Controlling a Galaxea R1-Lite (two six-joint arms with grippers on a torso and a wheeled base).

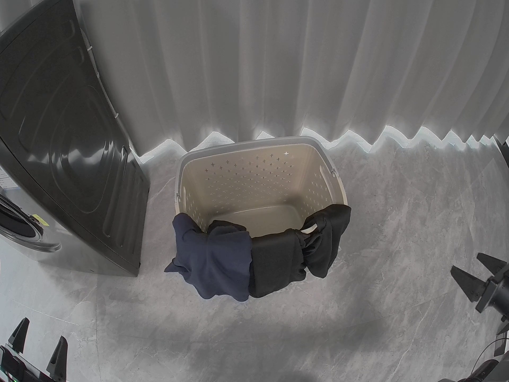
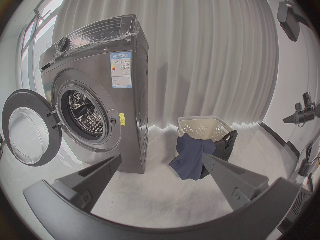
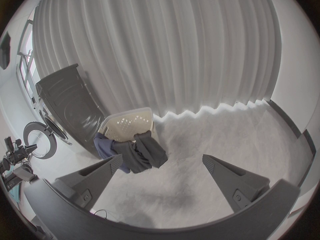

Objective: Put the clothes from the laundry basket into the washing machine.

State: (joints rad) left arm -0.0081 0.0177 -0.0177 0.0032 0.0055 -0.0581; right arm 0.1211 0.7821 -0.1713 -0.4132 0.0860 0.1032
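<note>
A beige laundry basket [image 1: 254, 157] stands on the floor in front of the curtain. Over its near rim hang a navy garment [image 1: 214, 261] and a black garment [image 1: 297, 253]. The grey washing machine [image 1: 63, 149] stands at the left; in the left wrist view its round door [image 2: 30, 127] is swung open and the drum [image 2: 85, 115] shows bare metal. My left gripper [image 1: 40, 343] is open at the lower left, well short of the basket. My right gripper [image 1: 477, 274] is open at the far right, apart from the clothes. Both hold nothing.
A white pleated curtain [image 1: 297, 54] closes off the back. Grey marbled floor [image 1: 371, 314] lies open around the basket and towards me. The machine's side panel stands close to the basket's left.
</note>
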